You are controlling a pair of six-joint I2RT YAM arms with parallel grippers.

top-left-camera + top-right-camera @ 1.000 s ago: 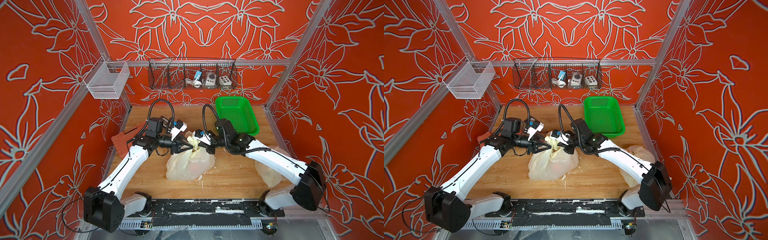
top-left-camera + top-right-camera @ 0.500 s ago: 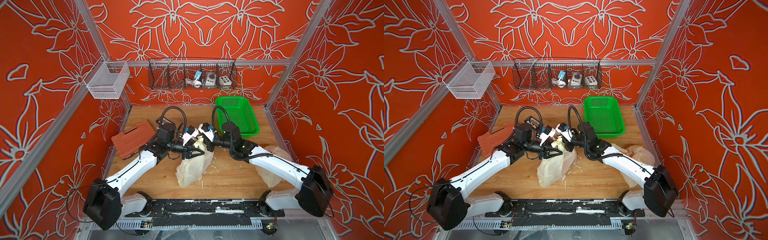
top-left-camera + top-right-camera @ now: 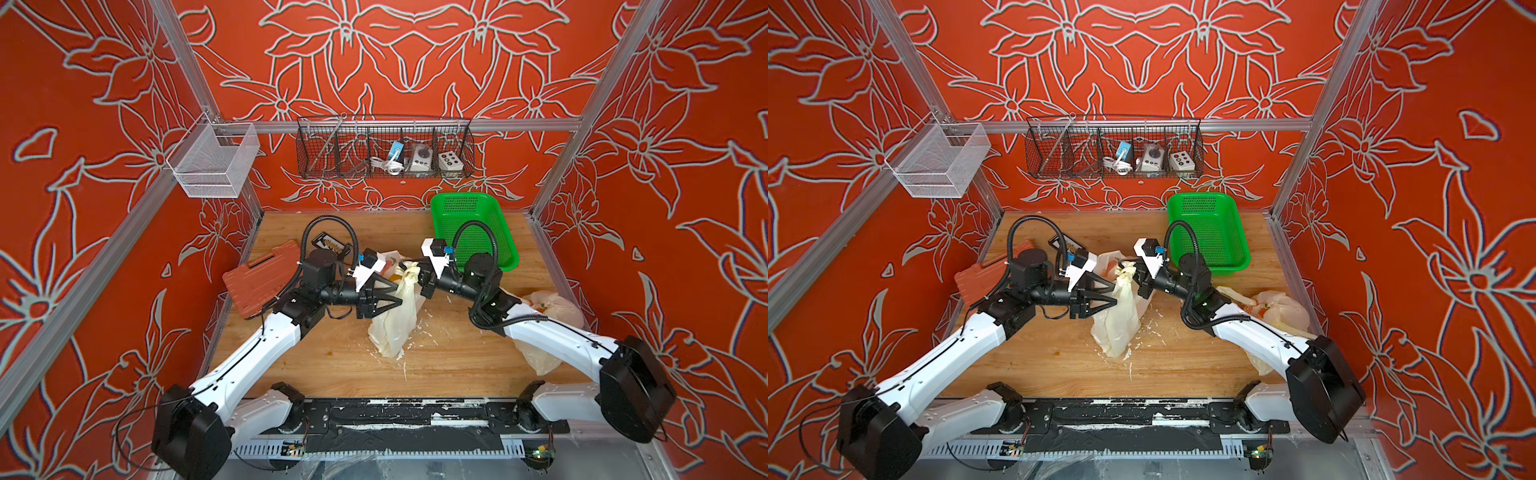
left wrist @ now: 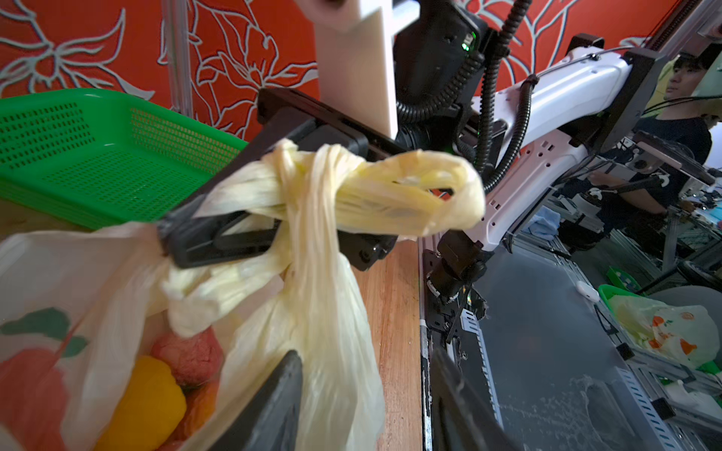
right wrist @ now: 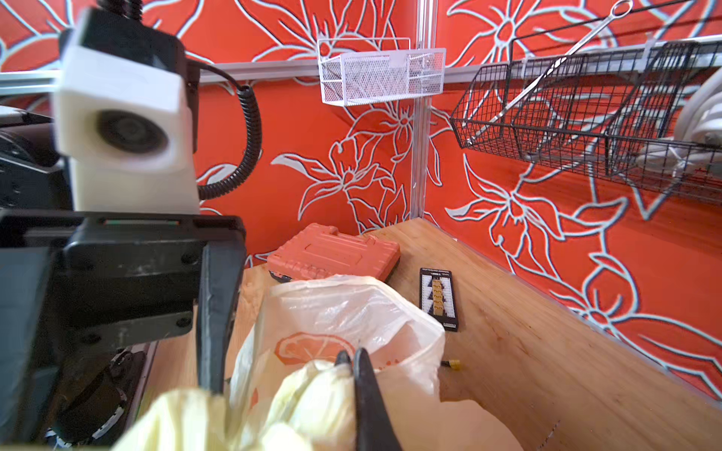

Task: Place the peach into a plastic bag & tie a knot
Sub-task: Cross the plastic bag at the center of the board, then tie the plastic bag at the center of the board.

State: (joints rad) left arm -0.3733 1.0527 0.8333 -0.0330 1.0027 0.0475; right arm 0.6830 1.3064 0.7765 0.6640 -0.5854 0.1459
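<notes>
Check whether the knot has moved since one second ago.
Yes: the knot has shifted slightly toward the green basket, with the bag lifted beneath it.

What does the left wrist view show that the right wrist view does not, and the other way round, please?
Only the left wrist view shows the knot clearly tied, the green basket, the yellow fruit and a person outside the cell. Only the right wrist view shows the red tool case, the black card, the white mesh basket and the wire basket. Both share the cream bag, pinched by the right gripper with its jaws shut, and the printed bag.
</notes>
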